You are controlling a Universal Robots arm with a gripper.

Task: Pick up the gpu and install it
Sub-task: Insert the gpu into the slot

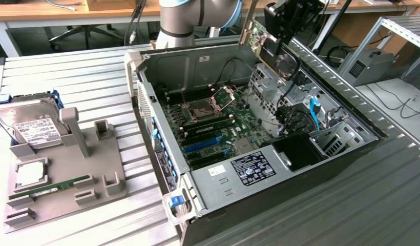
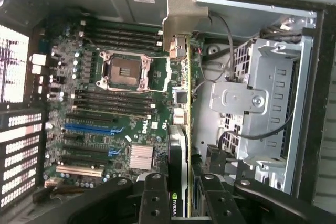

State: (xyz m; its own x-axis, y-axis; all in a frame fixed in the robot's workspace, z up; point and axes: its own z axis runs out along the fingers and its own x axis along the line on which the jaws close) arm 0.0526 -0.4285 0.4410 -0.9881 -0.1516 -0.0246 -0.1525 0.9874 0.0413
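**Your gripper [image 1: 290, 18] holds the gpu [image 1: 268, 46] aloft over the open computer case [image 1: 150, 118].**

In the exterior view, the card hangs clamped above the case's far side, well clear of the motherboard [image 1: 213, 123]. Toward that view's left, a hard drive [image 1: 32, 125] and RAM stick [image 1: 49, 187] sit in a grey fixture [image 1: 66, 205] on the counter [image 1: 80, 66]. In the wrist view, you see the card edge-on between the gripper's fingers, with its metal bracket [image 2: 182, 17] at the far end. The blue slots [image 2: 92, 128] lie to one side, and the drive cage [image 2: 257, 98] and loose cables [image 2: 231, 45] crowd the other. Judge it light and stiff but fragile: grip the board edges and keep pressure off its components.
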